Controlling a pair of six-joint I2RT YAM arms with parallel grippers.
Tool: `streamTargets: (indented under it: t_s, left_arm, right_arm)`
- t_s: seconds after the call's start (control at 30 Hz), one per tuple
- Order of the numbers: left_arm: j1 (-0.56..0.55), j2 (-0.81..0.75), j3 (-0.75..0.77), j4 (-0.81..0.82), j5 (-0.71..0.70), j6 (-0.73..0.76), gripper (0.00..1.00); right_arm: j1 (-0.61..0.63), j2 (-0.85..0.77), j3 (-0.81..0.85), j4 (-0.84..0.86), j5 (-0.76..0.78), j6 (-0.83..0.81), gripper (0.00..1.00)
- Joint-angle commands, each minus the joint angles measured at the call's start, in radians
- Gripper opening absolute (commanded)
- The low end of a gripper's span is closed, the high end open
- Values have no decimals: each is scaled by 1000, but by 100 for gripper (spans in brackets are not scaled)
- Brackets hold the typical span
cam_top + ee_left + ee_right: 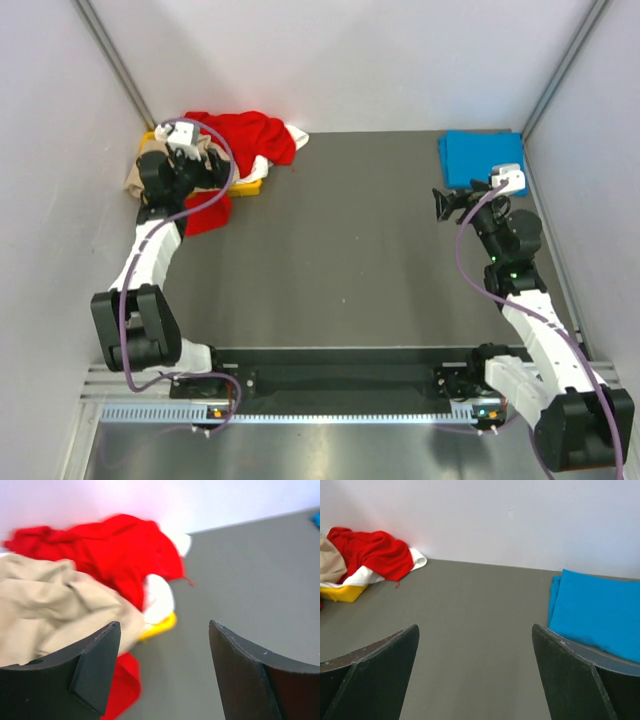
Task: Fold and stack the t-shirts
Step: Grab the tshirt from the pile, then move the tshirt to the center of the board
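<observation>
at the far left corner the left pincer point(165, 626) hovers just over the heap of clothes, its jaws wide apart with nothing between them. the crumpled beige cotton t-shirt point(50, 600) lies right by its left finger, pressed against the large rumpled red t-shirt point(125, 550). a bit of soft white t-shirt point(159, 597) pokes out beneath the red. all three sit bunched in and over the shallow yellow plastic tray point(340, 593), of which only a corner shows. red cloth spills over its rim onto the dark grey table point(340, 240). whether anything else lies in the tray cannot be told.

at the far right corner the bright blue t-shirt point(478, 157) lies flat as a neat rectangle, apparently folded already, straight on the table. the right pincer point(475, 628) hangs just before it, jaws wide and holding nothing.

the step in hand looks like fetching the next shirt from the heap, most likely the beige one. the next move calls for lowering the left pincer onto a fold of beige cloth and pinching that layer alone. it would then draw the shirt free of the red and onto the middle of the table for spreading.
</observation>
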Motion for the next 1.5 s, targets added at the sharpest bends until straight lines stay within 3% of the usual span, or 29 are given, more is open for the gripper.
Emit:
streamTargets:
  t_s: [0.0,0.2,0.43,0.5,0.57,0.6,0.67,0.87,1.17,1.37,1.47]
  left_arm:
    - [5,109,193,-285,-207,40,76]
    - [4,480,656,-523,-367,80,78]
    - [-15,755,950,-598,-464,68,80]
    - [-22,786,983,-588,-505,77,68]
    - [-22,794,983,-577,-510,77,47]
    - [-22,791,980,-569,-510,76,22]
    - [-22,774,954,-549,-498,64,0]
    - [-30,654,920,-529,-447,44,0]
    - [-33,316,923,-632,-286,25,0]
    - [-45,79,930,-713,-38,1,0]
    - [-134,9,954,-822,82,8,0]
  right_arm:
    - [28,-18,60,-62,18,8,94]
    - [86,11,57,-76,25,-11,94]
    - [131,50,63,-107,24,-54,93]
    - [136,50,59,-111,25,-61,93]
    - [137,47,50,-113,27,-67,93]
    - [137,45,48,-113,30,-65,93]
    - [140,42,39,-110,31,-67,93]
    - [154,47,42,-111,31,-61,93]
    - [235,47,103,-149,5,-61,93]
    - [359,71,191,-208,-19,-100,93]
    - [418,80,226,-217,-82,-99,93]
